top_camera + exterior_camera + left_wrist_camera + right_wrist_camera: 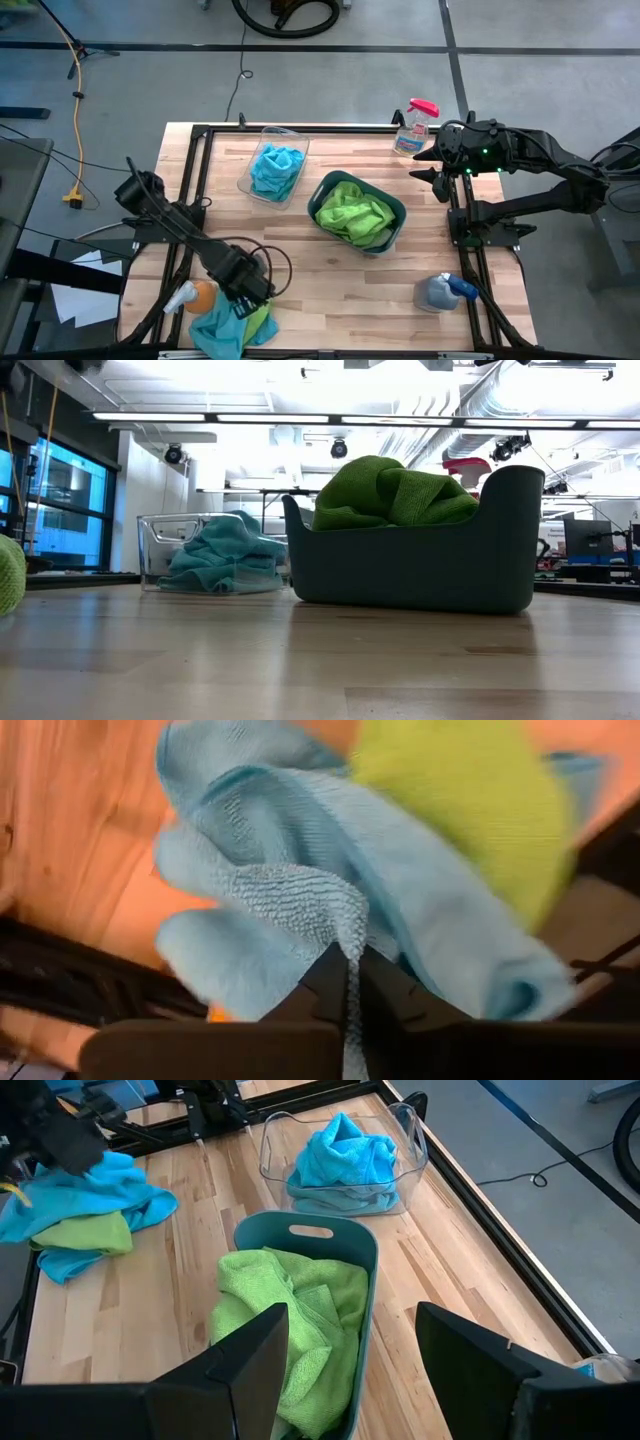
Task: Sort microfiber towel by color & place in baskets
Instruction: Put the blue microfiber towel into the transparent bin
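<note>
We see the left gripper (350,982) pinching a turquoise towel (215,325) at the table's near-left corner, seemingly bunched without clear long axis, a lime towel (262,322) touching it. Right gripper (350,1370) spread, hovering far-right.

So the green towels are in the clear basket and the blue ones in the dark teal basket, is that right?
Swapped: the high view shows the green towels in the dark teal basket and the blue ones in the clear basket.

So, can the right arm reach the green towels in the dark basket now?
Probably yes: the right gripper is open beside the dark basket, and the green towels lie uncovered on top.
</note>
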{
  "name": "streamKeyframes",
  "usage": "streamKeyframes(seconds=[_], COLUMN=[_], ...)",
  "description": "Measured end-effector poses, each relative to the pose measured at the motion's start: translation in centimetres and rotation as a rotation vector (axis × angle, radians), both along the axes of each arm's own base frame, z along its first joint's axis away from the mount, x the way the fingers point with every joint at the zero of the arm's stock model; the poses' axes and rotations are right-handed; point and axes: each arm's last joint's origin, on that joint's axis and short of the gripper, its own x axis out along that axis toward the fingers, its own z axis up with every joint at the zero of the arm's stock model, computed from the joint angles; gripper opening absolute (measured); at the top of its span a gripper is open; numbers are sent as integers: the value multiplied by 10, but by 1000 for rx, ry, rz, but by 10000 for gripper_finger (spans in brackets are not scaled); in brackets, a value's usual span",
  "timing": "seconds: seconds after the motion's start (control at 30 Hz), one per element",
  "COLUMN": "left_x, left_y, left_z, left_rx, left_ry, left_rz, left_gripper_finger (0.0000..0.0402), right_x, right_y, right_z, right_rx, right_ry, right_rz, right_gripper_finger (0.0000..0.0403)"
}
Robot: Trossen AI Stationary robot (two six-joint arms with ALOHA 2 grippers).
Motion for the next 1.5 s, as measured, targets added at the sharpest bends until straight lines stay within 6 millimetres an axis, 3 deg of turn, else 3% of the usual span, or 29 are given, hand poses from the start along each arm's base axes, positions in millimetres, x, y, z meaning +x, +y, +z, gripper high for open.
streamKeyframes(seconds=[0.17,0.37,0.57,0.77,0.9,1.3,1.5], left_x=[-7,-28,-28,-6,14,70,89], left_y=[11,42,64,65,68,114,129], left_z=[60,142,192,220,227,239,247], left_rx=[-13,53,21,-39,-15,388,420], left_ry=[-174,-475,-802,-1129,-1280,-1569,-1898], left_rz=[5,81,113,-35,-121,-312,-422], left_gripper_finger=[1,1,0,0,0,0,0], right_x=[0,1,2,2,2,8,12], right_y=[0,0,0,0,-2,-5,-5], right_z=[0,1,4,4,4,17,26], right_rx=[0,0,-3,14,-9,-24,-25], right_ry=[0,-19,-46,-50,-51,-208,-311], right_rz=[0,-2,-2,-18,-80,-158,-153], right_gripper_finger=[218,218,218,218,218,218,218])
